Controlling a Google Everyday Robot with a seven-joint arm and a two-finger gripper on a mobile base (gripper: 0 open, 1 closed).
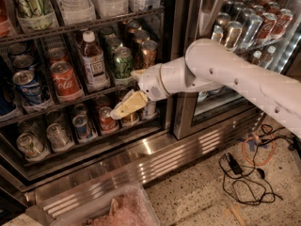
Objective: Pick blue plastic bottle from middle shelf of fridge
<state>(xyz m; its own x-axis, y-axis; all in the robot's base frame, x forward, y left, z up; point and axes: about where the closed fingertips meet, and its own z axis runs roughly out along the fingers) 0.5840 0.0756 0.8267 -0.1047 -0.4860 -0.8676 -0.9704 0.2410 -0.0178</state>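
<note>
One camera view: it looks down and sideways into the open left part of the fridge (155, 149), with a closed glass door at the right.
Blue plastic bottle (93, 60): it stands upright on the middle shelf (47, 111), in a clear lane tray. It has a white cap, a white label with dark print and reddish-brown content. It is taller than the cans around it.
Left of the bottle: a red cola can (65, 79) is just beside it, and further left is a blue can (27, 86).
Right of the bottle: a green can (123, 62) is just beside it, then a copper-coloured can (148, 53).
Hand (126, 95): it is right of the bottle and lower, at the front edge of the middle shelf, near the green can. It does not touch the bottle.
State of the hand: the two pale fingers stand well apart, one short above and one long pointing down to the left. Nothing is between them.
Long finger: its tip lies in front of the cans on the lower shelf (107, 119).
Arm (235, 76): white and thick, it comes from the right and crosses in front of the glass door (254, 27).
Behind the door: many cans stand in rows.
Floor (202, 197): speckled, with dark cables (244, 173) and an orange cable (258, 149) at the right.
Near edge: a clear bin (117, 208) holds something pink.
</note>
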